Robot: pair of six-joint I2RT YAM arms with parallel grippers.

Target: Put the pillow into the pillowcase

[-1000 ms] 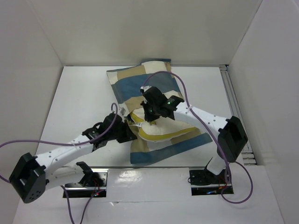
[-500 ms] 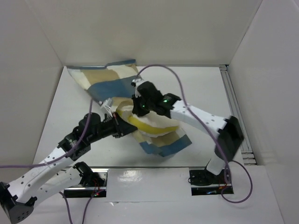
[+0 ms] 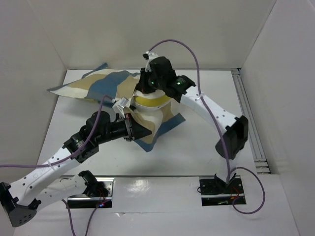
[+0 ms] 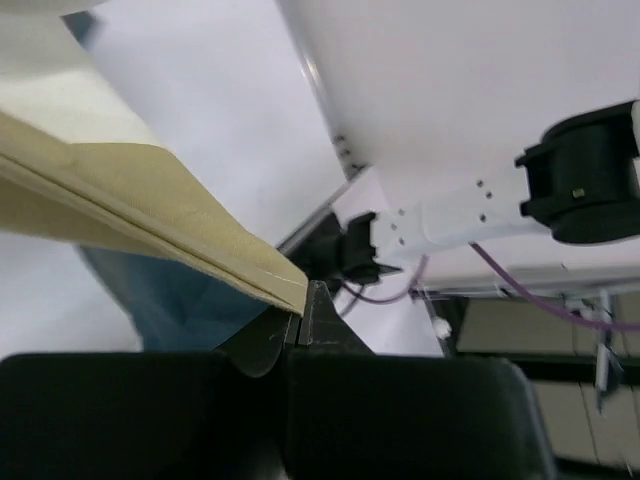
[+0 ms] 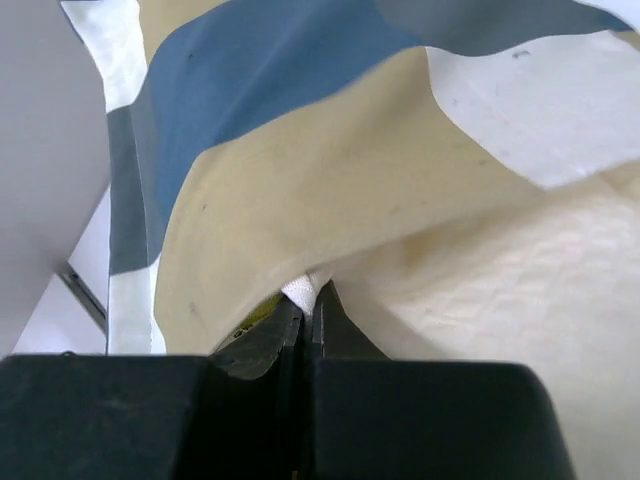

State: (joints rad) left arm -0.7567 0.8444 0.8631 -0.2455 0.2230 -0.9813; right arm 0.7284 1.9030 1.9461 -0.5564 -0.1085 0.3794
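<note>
Closed tight, the left end effector [image 4: 302,305] pinches the stitched tan hem of the pillowcase [image 4: 150,205], with the cloth running up and away to the left from its fingertips and a blue check hanging just below that hem. From above, this end effector is held up near the middle of the counter [image 3: 197,147], at the lower edge of the bundle of fabric. The right end effector [image 3: 146,88] is at about the same height, farther back, and its fingers are also pressed together with no gap. In its wrist view a fold of tan pillowcase fabric is caught between them, and a small white scrap [image 5: 300,292] shows at the tips; whether the pillow itself is caught too cannot be told. The pillow [image 3: 147,117] hangs just under the right end effector, held up between the two arms, with a yellow band at the top and its cream face sloping down toward the left end effector. Checked fabric lies behind and beside it, with a blue corner resting on the counter underneath. How much of the pillow is inside the case cannot be told. The rest of the pillowcase spreads out in a wide flap toward the back left, lifted off the counter
</note>
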